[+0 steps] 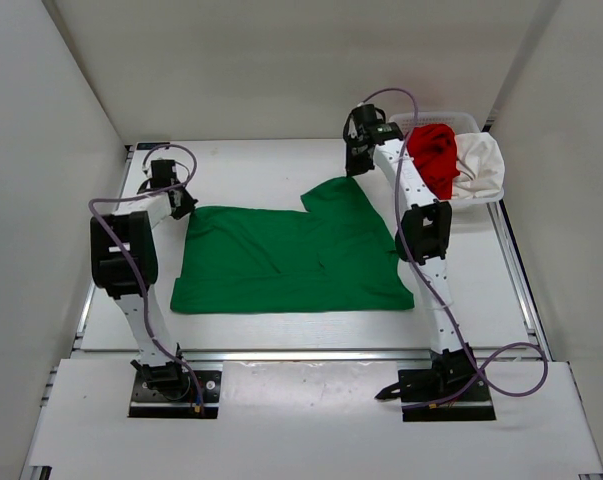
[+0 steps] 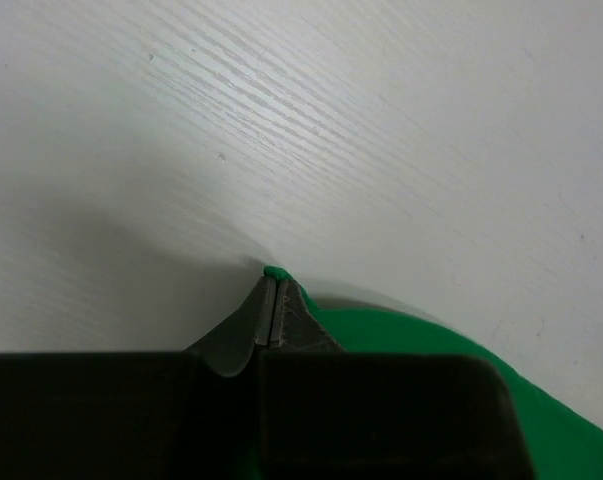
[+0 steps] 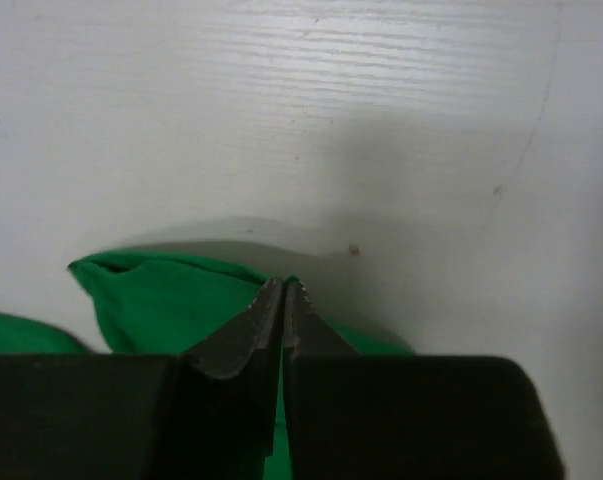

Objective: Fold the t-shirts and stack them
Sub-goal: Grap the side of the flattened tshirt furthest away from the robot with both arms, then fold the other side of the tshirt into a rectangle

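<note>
The green t-shirt point(image 1: 291, 260) lies spread flat in the middle of the table. My left gripper point(image 1: 181, 205) is at its far left corner and is shut on the cloth. In the left wrist view a bit of green t-shirt point(image 2: 411, 335) pokes out past the closed left gripper point(image 2: 273, 285). My right gripper point(image 1: 359, 165) is at the shirt's far right corner. In the right wrist view the right gripper point(image 3: 283, 290) is shut on a fold of the green t-shirt point(image 3: 151, 295). The red t-shirt point(image 1: 436, 155) and the white t-shirt point(image 1: 478, 165) sit bunched in the basket.
A white basket point(image 1: 451, 117) stands at the back right corner, just right of my right arm. White walls close in the table on the left, back and right. A metal rail runs along the near edge of the table.
</note>
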Controlling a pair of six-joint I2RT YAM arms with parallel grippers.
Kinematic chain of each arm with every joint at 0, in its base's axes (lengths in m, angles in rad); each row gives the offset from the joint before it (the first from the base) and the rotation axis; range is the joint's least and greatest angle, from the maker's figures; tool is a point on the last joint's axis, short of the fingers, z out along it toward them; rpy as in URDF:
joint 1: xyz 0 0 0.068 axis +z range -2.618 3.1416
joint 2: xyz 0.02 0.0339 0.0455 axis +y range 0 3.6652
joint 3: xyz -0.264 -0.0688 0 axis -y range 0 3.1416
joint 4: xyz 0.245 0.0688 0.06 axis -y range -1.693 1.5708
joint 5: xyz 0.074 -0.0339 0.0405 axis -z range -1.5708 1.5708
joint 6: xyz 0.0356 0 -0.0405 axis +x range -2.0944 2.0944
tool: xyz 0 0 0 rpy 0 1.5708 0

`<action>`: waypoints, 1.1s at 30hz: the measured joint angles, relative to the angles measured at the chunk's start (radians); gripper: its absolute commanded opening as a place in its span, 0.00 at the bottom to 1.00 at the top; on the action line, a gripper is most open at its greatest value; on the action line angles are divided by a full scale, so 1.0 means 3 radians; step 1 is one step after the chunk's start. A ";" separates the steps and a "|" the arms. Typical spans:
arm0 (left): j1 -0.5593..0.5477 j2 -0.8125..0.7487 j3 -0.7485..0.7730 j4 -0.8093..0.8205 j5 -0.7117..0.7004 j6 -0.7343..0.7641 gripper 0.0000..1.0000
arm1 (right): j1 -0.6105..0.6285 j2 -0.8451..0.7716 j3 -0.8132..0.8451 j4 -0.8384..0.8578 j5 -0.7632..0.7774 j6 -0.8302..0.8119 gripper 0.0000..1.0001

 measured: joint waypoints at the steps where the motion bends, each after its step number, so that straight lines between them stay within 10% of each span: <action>1: 0.0000 -0.0032 -0.0018 0.0011 0.0000 -0.0003 0.00 | -0.0001 -0.0001 0.0085 -0.0085 -0.0006 0.0003 0.00; 10: 0.0001 -0.0557 -0.0294 0.0084 0.0043 0.0003 0.00 | 0.0186 -0.0792 -0.0240 -0.0487 0.0165 -0.0008 0.00; 20: 0.0017 -0.0966 -0.0706 0.0113 0.0057 0.0025 0.00 | 0.0356 -0.2645 -0.3386 0.0409 0.0168 -0.0005 0.00; 33: 0.0038 -0.1381 -0.1061 0.0003 -0.0067 0.0177 0.00 | 0.0121 -0.3919 -0.4865 0.1096 0.0089 0.0097 0.00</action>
